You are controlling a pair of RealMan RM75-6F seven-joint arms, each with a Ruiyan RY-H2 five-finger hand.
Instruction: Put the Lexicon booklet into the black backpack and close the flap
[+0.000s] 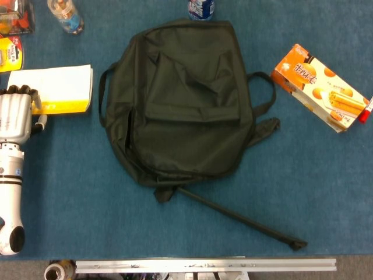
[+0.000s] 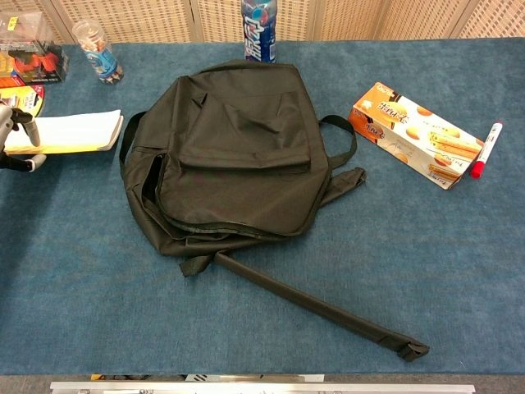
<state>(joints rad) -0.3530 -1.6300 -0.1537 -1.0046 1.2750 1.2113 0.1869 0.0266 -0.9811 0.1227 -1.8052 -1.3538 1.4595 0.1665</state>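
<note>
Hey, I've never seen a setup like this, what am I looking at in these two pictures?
A two-armed robot with human-like hands works at a blue table. One picture looks down from its head, the other forward from its chest. Only the left hand shows, its fingers on the left end of a white and yellow booklet; whether it grips it, I cannot tell. A black backpack lies in the middle, front up. An orange snack box, a red marker and bottles lie around it.

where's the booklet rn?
In the head view the booklet lies at the table's left, beside the backpack, with the left hand at its near-left corner.
</note>
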